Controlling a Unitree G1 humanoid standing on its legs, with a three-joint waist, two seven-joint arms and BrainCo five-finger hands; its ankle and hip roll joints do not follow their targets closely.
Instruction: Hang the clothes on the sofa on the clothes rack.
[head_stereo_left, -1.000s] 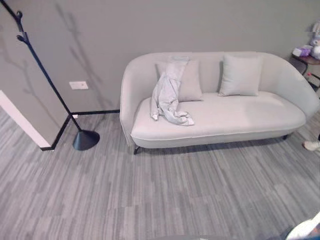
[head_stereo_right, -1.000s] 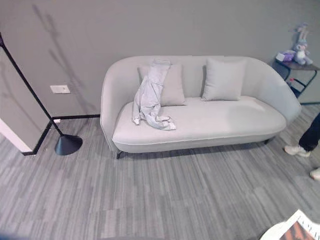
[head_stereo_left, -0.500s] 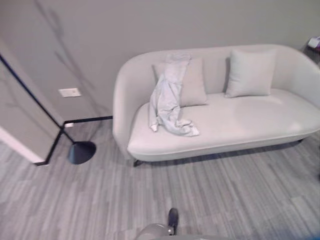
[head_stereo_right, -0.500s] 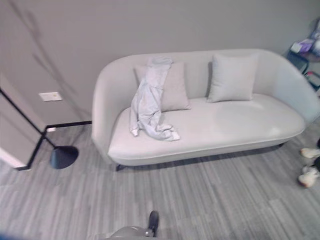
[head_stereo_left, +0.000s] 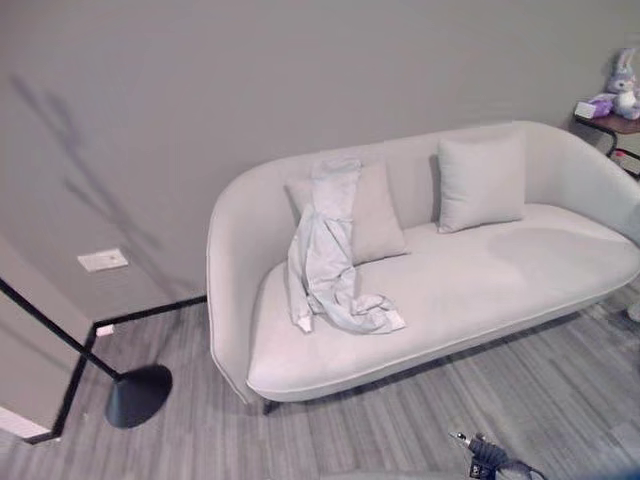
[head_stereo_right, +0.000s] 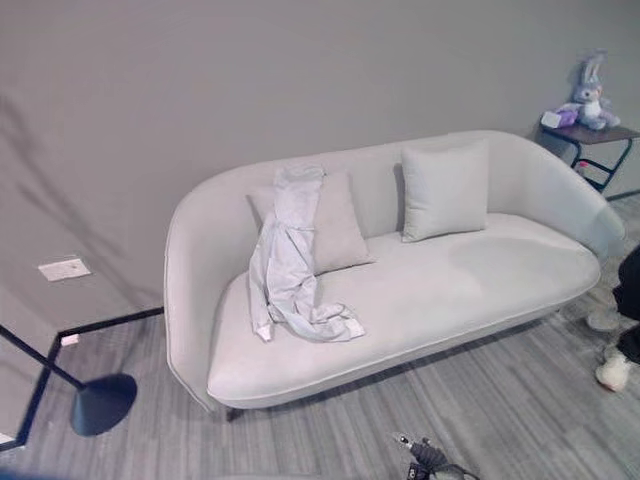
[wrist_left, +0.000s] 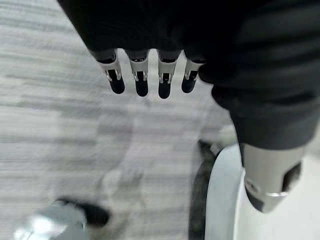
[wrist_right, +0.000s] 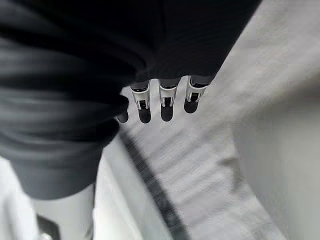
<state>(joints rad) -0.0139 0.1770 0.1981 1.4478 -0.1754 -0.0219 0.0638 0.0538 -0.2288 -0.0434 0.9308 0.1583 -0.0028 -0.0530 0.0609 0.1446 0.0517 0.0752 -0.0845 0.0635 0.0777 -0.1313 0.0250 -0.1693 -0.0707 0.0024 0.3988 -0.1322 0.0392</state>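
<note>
The pale grey garment (head_stereo_left: 328, 250) lies draped over the sofa (head_stereo_left: 480, 290) backrest and the left cushion (head_stereo_left: 372, 213), its lower end crumpled on the seat; its lie on the sofa matches the earlier frames. A second cushion (head_stereo_left: 481, 182) stands further right against the backrest, apart from the garment. The clothes rack (head_stereo_left: 120, 385) stands on the floor (head_stereo_right: 520, 400) left of the sofa, its round black base and slanted pole visible, well apart from the garment.

Against the earlier frames the whole scene has shifted: the sofa now sits lower and tilted in the head views and the rack base lies nearer the lower left corner, which is camera movement, not movement of the objects. A side table (head_stereo_right: 590, 135) with a plush rabbit (head_stereo_right: 588, 80) now shows at the sofa's right end, and a person's shoes (head_stereo_right: 612, 368) show at the right edge.

The left hand (wrist_left: 150, 75) hangs over the floor, fingers straight and relaxed, grasping nothing. The right hand (wrist_right: 165, 100) likewise shows relaxed fingers with nothing in them
</note>
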